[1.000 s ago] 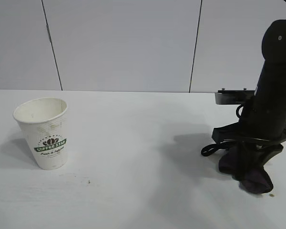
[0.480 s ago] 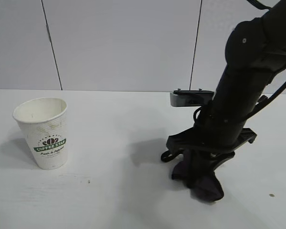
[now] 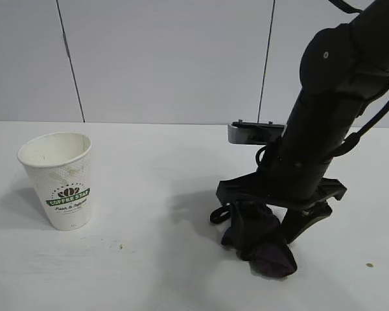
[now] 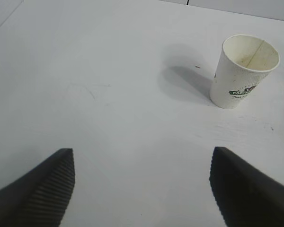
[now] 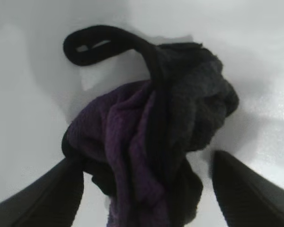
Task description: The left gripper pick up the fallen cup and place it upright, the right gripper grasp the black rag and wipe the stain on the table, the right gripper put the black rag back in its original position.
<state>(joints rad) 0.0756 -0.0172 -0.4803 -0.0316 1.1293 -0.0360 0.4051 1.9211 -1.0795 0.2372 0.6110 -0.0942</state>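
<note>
Exterior, left wrist and right wrist views of the white bench [image 3: 162, 168]. The cup [image 3: 57, 180] stands upright at the bench's left side, mouth up, green "COFFEE" logo facing the exterior camera; seen from the left wrist, the cup [image 4: 243, 71] holds no liquid, only faint brown smears on its inner wall. A small dark speck [image 3: 121, 246] lies on the bench just in front of the cup, and another speck [image 3: 369, 265] sits near the right edge.

The right gripper [image 3: 272, 243] reaches down at the bench's right half, well apart from the cup, its fingers spread and flanking the black rag [image 3: 259, 243], which lies bunched on the surface. In the right wrist view the black rag [image 5: 156, 137], black and dark purple, rests between the two fingers [image 5: 47, 194] with its thin loop [image 5: 102, 42] lying on the bench.

The left gripper [image 4: 142, 189] hovers above bare bench with fingers spread wide, holding nothing, the cup well beyond its tips.
</note>
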